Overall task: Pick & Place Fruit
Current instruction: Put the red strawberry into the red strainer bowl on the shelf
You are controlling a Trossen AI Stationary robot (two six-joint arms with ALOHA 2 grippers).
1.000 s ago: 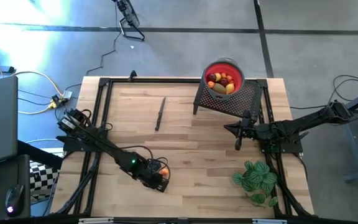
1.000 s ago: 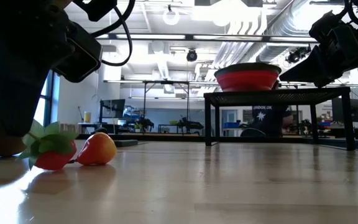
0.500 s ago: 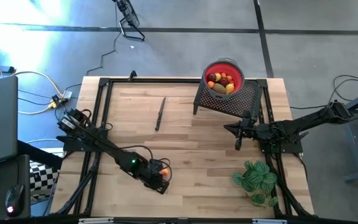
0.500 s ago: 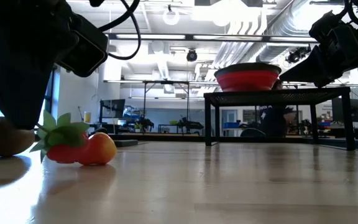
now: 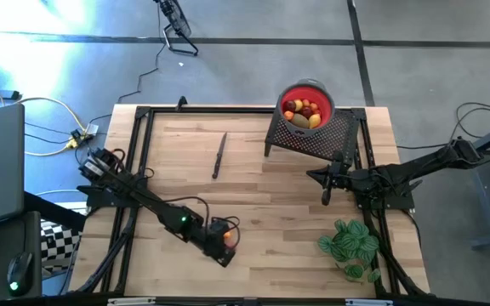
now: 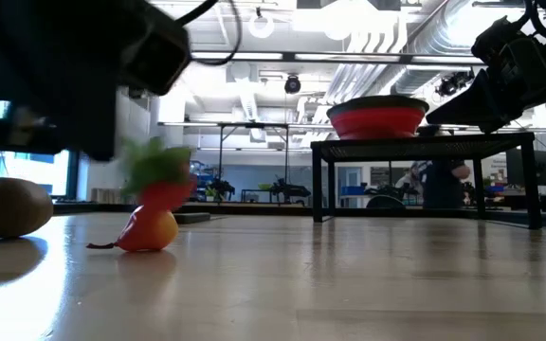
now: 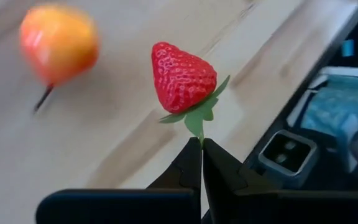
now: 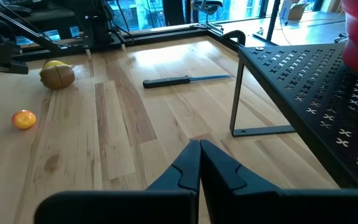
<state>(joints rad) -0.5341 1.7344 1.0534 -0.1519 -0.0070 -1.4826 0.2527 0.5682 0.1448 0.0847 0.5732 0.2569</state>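
My left gripper (image 7: 201, 144) sits at the near-left part of the table (image 5: 262, 212), fingers pinched together on the green leaf cap of a strawberry (image 7: 183, 78), which hangs clear of the wood – the low view shows it lifted above a small orange-red fruit (image 6: 147, 228) that lies on the board just under it, with a brown kiwi (image 6: 8, 206) lying farther to the side. The hold is only on thin leaves, so I judge the carry should be slow and level, with no sharp swing, or the berry could slip out. Toward the middle lies a dark knife (image 5: 219, 155), well off any straight line to the goal, I think. Further right, the red bowl (image 5: 326, 99) stands on a black perforated stand (image 5: 330, 136) at the far edge, already holding several fruits (image 5: 303, 112); I should rise above its rim before I let go. My right gripper (image 8: 199, 163) waits just before the stand, fingers together on nothing, beside a green leafy plant (image 5: 349, 244)
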